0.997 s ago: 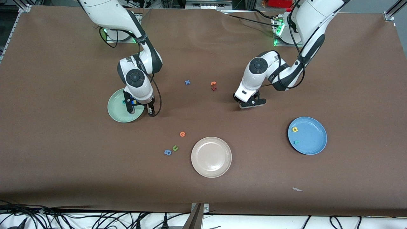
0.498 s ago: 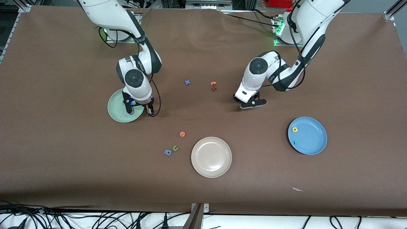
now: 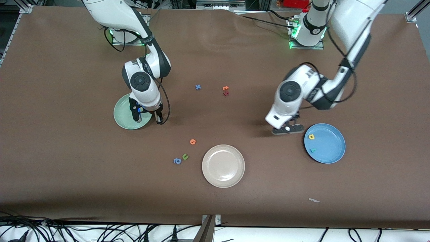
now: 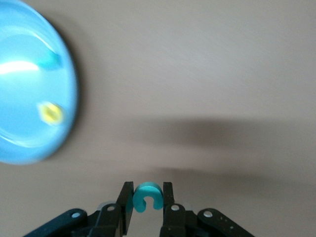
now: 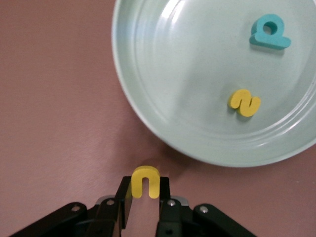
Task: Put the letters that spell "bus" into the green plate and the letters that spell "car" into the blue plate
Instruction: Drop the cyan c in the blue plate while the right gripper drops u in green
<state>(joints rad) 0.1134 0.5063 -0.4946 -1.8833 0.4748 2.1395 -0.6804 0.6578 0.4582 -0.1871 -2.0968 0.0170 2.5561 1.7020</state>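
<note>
My right gripper is shut on the yellow "u", just outside the rim of the green plate. In that plate lie the teal "b" and the yellow "s". In the front view this gripper hangs at the green plate's edge. My left gripper is shut on the teal "c", over bare table beside the blue plate. The blue plate holds the yellow "a" and the teal "r"; the left gripper is next to its rim.
A beige plate sits nearer the front camera. An orange letter, a green "u" and a blue "a" lie beside it. A blue "x" and two reddish letters lie mid-table. A white scrap is near the front edge.
The left arm has swung with its letter from the table's middle to the blue plate's edge. The right arm has barely shifted at the green plate.
</note>
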